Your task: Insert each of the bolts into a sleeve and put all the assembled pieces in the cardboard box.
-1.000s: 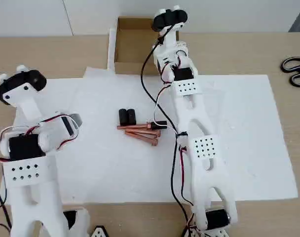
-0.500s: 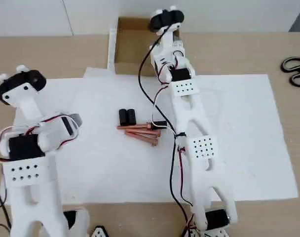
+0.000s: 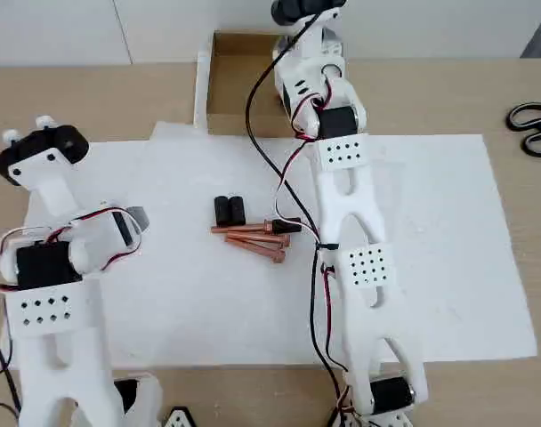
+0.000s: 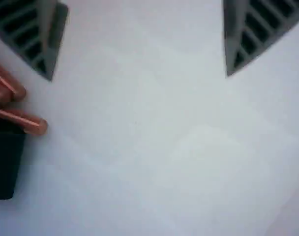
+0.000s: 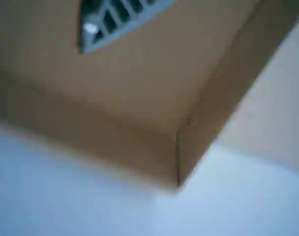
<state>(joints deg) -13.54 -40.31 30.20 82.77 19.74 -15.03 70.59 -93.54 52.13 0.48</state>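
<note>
Nearest you, the left pincer (image 4: 139,73) hangs over the white sheet (image 3: 431,222) on the worktop (image 3: 92,98), jaws wide apart and holding nothing.

Just beyond it, mid-sheet, lie the bolts (image 3: 253,238). You can count three copper ones, bunched side by side and touching. A fourth could hide in the bunch; you cannot tell.

Just past the bolts stand two black sleeves (image 3: 229,210), touching each other; a third lies apart, at the right end of the bolts. None is on a bolt.

Farthest off, the cardboard box (image 3: 239,84) sits at the sheet's far edge. The right pincer (image 3: 306,22) is over its inside corner; you cannot tell whether it is apart, together or carrying anything. What you can see of the box floor is plain cardboard, and the arm covers the rest.

Judgement: the three loose bolts remain to be sleeved and boxed. Whether any assembled piece is already in the box, you cannot tell.
</note>
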